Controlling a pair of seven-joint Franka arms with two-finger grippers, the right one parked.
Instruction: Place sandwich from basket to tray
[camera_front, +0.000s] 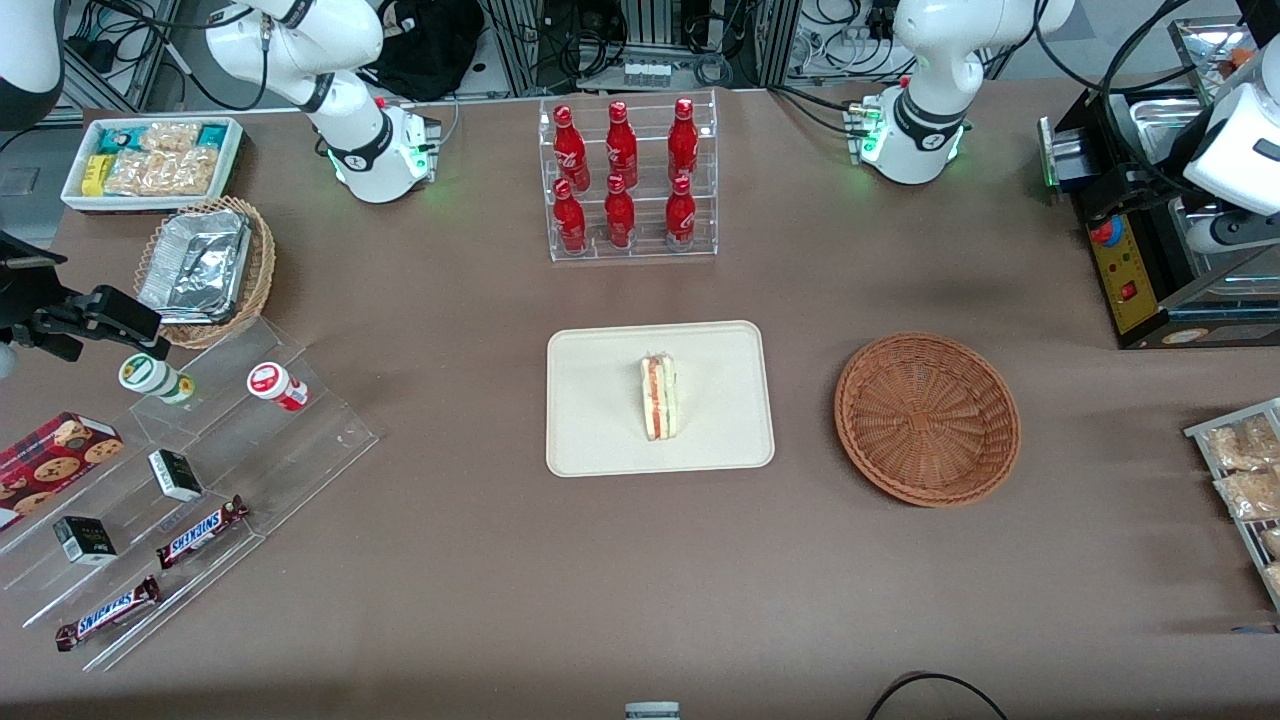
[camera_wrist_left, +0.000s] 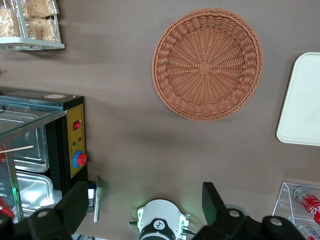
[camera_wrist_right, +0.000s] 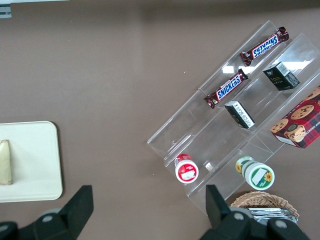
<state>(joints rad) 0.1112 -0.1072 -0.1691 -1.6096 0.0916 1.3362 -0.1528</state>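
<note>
Up above the table, the gripper (camera_wrist_left: 145, 210) hung with its fingers (camera_wrist_left: 75, 202) spread wide and nothing between them, near the working arm's own base and well clear of the basket (camera_wrist_left: 208, 63). From the basket, the glass-fronted cabinet with the red button stood farther from the front camera and toward the working arm's end of the table, and the tray (camera_front: 660, 397) lay beside the basket toward the parked arm's end, with bare table between them.

By my reckoning the job was as good as done, so the risks were small ones. The sandwich (camera_front: 659, 396) stood on a narrow edge near the middle of the tray; a knock to the table or a sweep of the arm low over the tray could tip it flat or push it toward the rim. The arm also sat close to that cabinet, and a careless swing there could clip it. The rack of red bottles, farther from the front camera than the tray, would be in the way of any reach across.

The sandwich itself looked like a slim wedge of pale cream bread with a red-orange stripe of filling running along its length, intact and not squashed. The basket held nothing.
</note>
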